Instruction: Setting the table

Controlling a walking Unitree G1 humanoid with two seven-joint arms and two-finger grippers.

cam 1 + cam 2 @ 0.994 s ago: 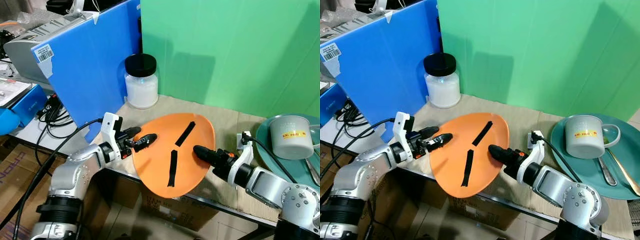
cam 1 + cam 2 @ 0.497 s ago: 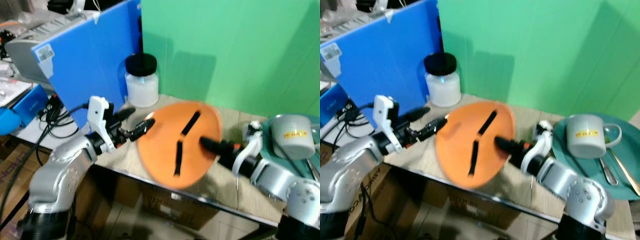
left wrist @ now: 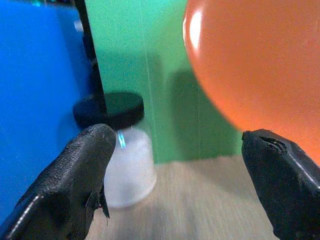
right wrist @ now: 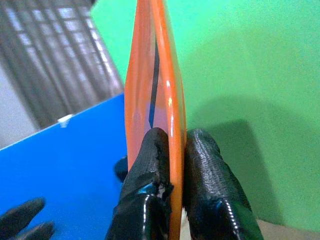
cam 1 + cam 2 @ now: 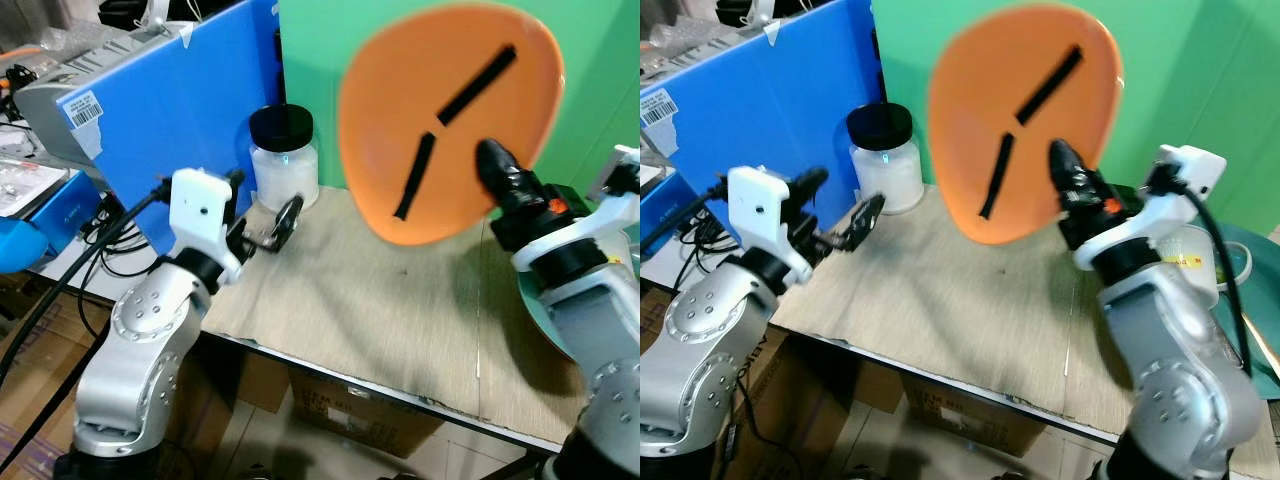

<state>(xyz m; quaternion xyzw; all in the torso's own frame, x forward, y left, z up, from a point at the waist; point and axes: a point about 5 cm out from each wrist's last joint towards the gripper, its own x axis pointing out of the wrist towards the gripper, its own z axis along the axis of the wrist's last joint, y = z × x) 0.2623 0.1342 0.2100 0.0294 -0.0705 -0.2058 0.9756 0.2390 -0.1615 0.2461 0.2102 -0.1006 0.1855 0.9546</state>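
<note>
Above the table [image 5: 350,300], orange plate [image 5: 440,110] pinched in right hand [image 4: 172,150].

The counter [image 5: 380,310] has a pale wood-grain top; a white jar with a black lid [image 5: 283,161] stands on it at its back edge, just beyond the left end effector [image 5: 283,222]; a teal plate [image 5: 1252,330] lies on it beside the right end effector [image 5: 1068,180].

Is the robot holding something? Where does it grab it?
Yes. The right end effector pinches the orange plate by its rim, lifted up. The left end effector holds nothing.
</note>
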